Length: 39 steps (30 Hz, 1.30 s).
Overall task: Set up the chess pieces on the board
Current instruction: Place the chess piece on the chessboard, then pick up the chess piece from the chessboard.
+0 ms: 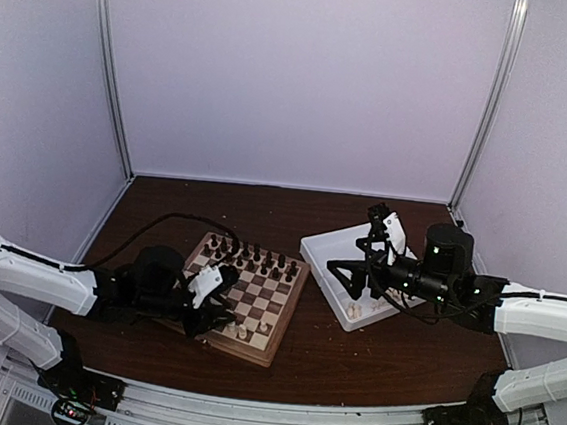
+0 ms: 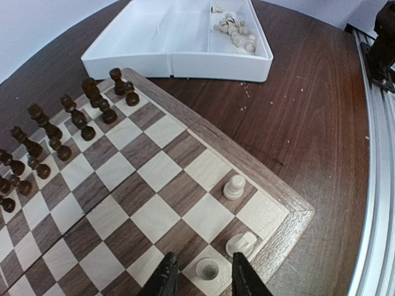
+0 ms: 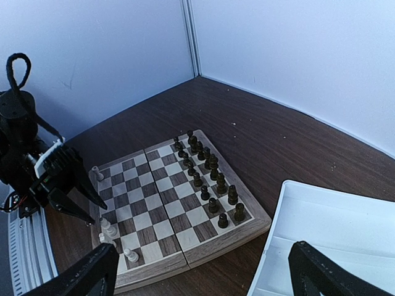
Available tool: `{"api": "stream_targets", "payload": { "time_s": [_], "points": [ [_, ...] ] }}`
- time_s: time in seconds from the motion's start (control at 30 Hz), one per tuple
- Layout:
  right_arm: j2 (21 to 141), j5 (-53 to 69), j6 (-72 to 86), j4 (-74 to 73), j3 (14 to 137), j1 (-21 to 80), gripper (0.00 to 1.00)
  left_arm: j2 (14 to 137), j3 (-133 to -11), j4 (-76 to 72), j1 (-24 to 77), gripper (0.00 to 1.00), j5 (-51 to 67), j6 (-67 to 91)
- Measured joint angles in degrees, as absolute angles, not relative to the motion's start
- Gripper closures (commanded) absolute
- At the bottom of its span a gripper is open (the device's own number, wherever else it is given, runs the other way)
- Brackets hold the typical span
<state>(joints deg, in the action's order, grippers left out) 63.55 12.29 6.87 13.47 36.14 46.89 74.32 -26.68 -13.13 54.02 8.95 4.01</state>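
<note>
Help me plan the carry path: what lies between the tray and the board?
Only bare table, with a few pale specks, lies between the tray and the board; the left wrist view shows it.

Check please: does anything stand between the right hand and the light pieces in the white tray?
Nothing visible does. The open right hand hangs above the white tray, and the light pieces lie uncovered in one end compartment.
</note>
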Motion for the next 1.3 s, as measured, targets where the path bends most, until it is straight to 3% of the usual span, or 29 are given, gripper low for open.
{"api": "stream_targets", "payload": {
  "time_s": [0.37, 0.53, 0.87, 1.03, 1.3],
  "points": [
    [63.55, 12.99, 6.87, 13.5, 36.14, 46.89, 0.0, 54.06, -26.65, 0.43, 52.51, 0.43, -10.0, 15.9],
    [63.55, 13.06, 6.92, 13.5, 36.14, 46.89, 0.0, 49.32, -27.94, 15.92, 43.92, 0.19, -12.29, 28.01],
    [63.7, 13.45, 7.55, 13.5, 36.14, 46.89, 0.0, 58.63, -39.05, 37.74, 41.23, 0.36, -9.5, 36.58],
    [63.68, 13.54, 7.94, 13.52, 36.14, 46.89, 0.0, 63.55, -40.84, 41.08, 41.17, 0.39, -8.54, 36.88],
    [63.61, 13.76, 8.03, 13.54, 36.12, 46.89, 0.0, 69.8, -42.59, 41.45, 40.53, 0.59, -7.64, 36.84]
  ]
}}
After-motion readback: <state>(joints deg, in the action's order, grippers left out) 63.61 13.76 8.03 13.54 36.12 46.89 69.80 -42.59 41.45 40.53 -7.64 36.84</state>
